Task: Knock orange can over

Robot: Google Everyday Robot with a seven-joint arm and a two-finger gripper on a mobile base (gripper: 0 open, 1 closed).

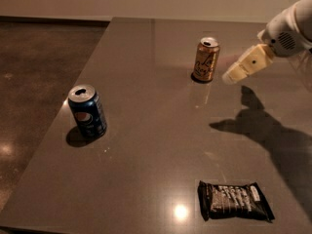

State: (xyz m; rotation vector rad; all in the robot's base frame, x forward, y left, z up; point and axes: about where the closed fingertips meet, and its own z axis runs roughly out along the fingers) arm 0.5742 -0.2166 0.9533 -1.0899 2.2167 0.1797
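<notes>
Well left of the claw stands the blue can [87, 112], not our target. The orange can [205, 60] stands upright on the surface [156, 140], just left of the claw [230, 77], not touching. The claw is apart. We judge a leftward push would topple the can.

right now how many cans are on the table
2. The orange can stands upright at the far middle, just left of the gripper. The blue can stands upright near the left edge. None seems hidden.
</notes>
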